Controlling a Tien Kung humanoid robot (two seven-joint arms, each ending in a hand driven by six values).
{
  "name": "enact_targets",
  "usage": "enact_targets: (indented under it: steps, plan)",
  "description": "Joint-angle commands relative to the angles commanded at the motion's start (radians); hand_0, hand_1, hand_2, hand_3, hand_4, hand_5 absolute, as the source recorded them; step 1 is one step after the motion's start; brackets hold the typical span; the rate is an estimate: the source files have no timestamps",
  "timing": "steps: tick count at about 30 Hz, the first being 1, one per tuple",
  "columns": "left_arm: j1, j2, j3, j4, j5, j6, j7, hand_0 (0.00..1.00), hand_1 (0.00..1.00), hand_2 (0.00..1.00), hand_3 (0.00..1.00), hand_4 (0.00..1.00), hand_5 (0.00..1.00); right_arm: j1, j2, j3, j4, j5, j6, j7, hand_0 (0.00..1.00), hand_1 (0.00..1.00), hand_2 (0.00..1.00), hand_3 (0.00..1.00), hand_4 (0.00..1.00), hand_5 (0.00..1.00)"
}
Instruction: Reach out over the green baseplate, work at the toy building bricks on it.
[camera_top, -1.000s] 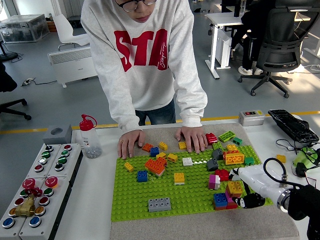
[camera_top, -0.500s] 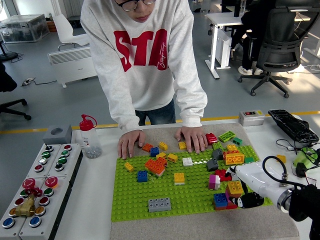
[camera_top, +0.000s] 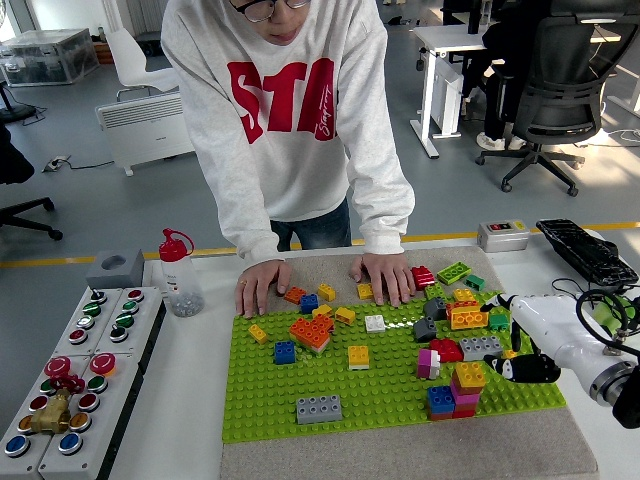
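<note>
The green baseplate (camera_top: 390, 392) lies on a grey mat and carries several scattered bricks. Among them are an orange cluster (camera_top: 311, 332), a grey brick (camera_top: 318, 408) at the front and a yellow-pink-blue pile (camera_top: 462, 385). My right hand (camera_top: 515, 352), white-shelled with black parts, reaches in from the right over the plate's right edge. A small grey brick (camera_top: 481, 346) sits right at its left tip; whether it is held is hidden. A person's two hands (camera_top: 262, 285) (camera_top: 385, 278) press flat on the plate's far edge.
A bottle with a red cap (camera_top: 178, 275) stands left of the plate. Button boxes (camera_top: 75, 370) fill the table's left side. A black keyboard (camera_top: 585, 250) and a small grey box (camera_top: 503, 234) sit at the back right.
My right hand has drawn back to the right and a little up, off the pile. The small grey brick now shows at its tip. The person's hands have stayed put.
</note>
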Motion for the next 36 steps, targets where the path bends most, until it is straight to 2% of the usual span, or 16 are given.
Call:
enact_targets:
  steps: [4, 5, 10, 11, 16, 17, 21, 25, 36]
  plan:
    - [-0.003, 0.001, -0.002, 0.0, 0.001, 0.001, -0.001, 0.681, 0.686, 0.655, 0.617, 0.36, 0.998, -0.04, -0.01, 0.008, 0.0, 0.034, -0.084, 0.034, 0.534, 0.564, 0.594, 0.727, 0.67, 0.266]
    - [-0.003, 0.001, -0.002, 0.0, 0.002, 0.001, -0.001, 0.679, 0.686, 0.654, 0.618, 0.36, 0.998, -0.048, -0.012, 0.01, 0.0, 0.039, -0.103, 0.042, 0.669, 0.691, 0.683, 0.682, 0.478, 0.212]
    - [-0.006, 0.003, -0.004, 0.0, 0.006, 0.001, -0.001, 0.679, 0.686, 0.654, 0.618, 0.36, 0.998, -0.113, -0.017, 0.019, 0.0, 0.075, -0.217, 0.151, 0.669, 0.691, 0.683, 0.682, 0.478, 0.212]
    - [-0.007, 0.004, -0.005, 0.0, 0.007, 0.001, -0.001, 0.676, 0.685, 0.652, 0.618, 0.36, 0.998, -0.128, -0.016, 0.02, 0.0, 0.073, -0.237, 0.173, 0.735, 0.725, 0.718, 0.657, 0.417, 0.198]
    - [-0.008, 0.004, -0.007, 0.0, 0.009, 0.001, -0.001, 0.676, 0.685, 0.652, 0.618, 0.36, 0.998, -0.194, -0.011, 0.027, 0.0, 0.081, -0.344, 0.293, 0.735, 0.725, 0.718, 0.657, 0.417, 0.198]
    - [-0.008, 0.004, -0.007, 0.0, 0.009, 0.001, -0.001, 0.676, 0.685, 0.652, 0.618, 0.361, 0.998, -0.2, -0.01, 0.027, 0.0, 0.084, -0.356, 0.306, 0.711, 0.695, 0.685, 0.603, 0.364, 0.178]
    - [-0.008, 0.003, -0.008, 0.0, 0.011, 0.001, 0.0, 0.676, 0.685, 0.652, 0.618, 0.361, 0.998, -0.228, -0.004, 0.015, 0.0, 0.089, -0.415, 0.397, 0.711, 0.695, 0.685, 0.603, 0.364, 0.178]
    - [-0.009, 0.003, -0.008, 0.0, 0.012, 0.001, 0.001, 0.676, 0.685, 0.651, 0.618, 0.36, 0.998, -0.222, 0.0, -0.02, 0.0, 0.062, -0.415, 0.434, 0.713, 0.693, 0.679, 0.592, 0.347, 0.172]
    - [-0.008, 0.003, -0.007, 0.0, 0.012, 0.001, 0.003, 0.677, 0.685, 0.65, 0.618, 0.36, 0.998, -0.175, 0.013, -0.1, 0.0, 0.004, -0.368, 0.394, 0.731, 0.705, 0.682, 0.597, 0.311, 0.138]
